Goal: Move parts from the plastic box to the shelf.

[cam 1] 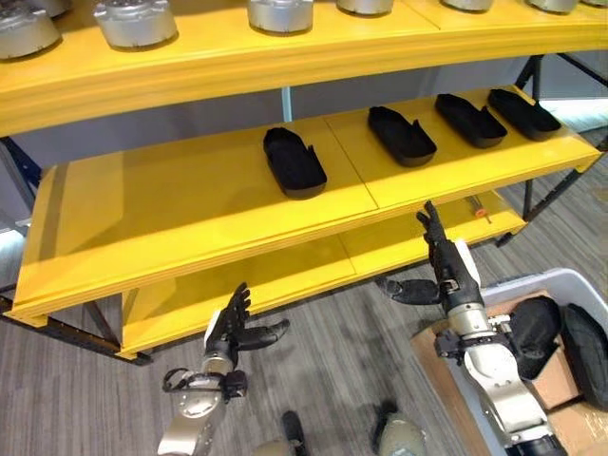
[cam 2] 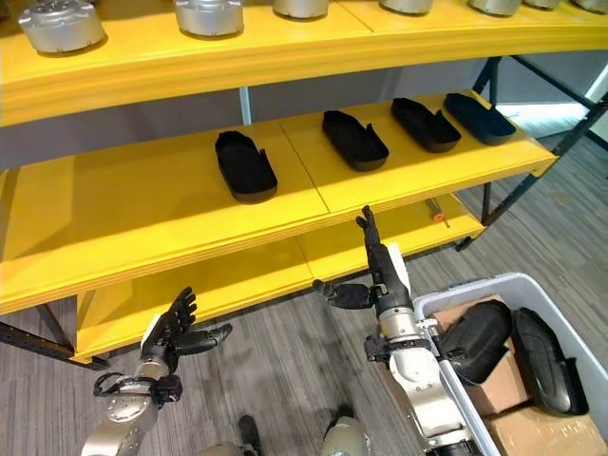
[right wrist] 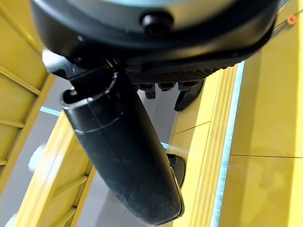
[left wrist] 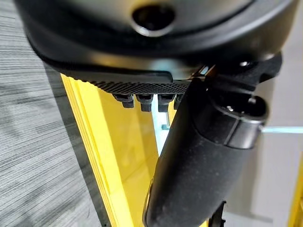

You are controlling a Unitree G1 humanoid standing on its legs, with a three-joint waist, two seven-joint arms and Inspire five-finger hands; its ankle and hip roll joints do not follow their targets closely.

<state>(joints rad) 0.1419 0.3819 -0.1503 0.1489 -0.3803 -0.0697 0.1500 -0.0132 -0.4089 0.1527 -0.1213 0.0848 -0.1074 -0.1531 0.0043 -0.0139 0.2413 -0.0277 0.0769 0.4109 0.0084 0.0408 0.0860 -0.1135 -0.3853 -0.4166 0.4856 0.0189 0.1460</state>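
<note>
Several black shoe-shaped parts lie in a row on the middle yellow shelf; the leftmost part sits near the shelf's middle, others run off to the right. More black parts lie in the grey plastic box at the lower right, on brown cardboard. My right hand is open and empty, fingers pointing up just below the middle shelf's front edge, thumb out to the left. My left hand is open and empty, low in front of the bottom shelf.
Silver round metal parts line the top shelf. The bottom yellow shelf carries a small orange-tipped tool. Dark shelf legs stand at the right. Grey striped carpet lies between my hands.
</note>
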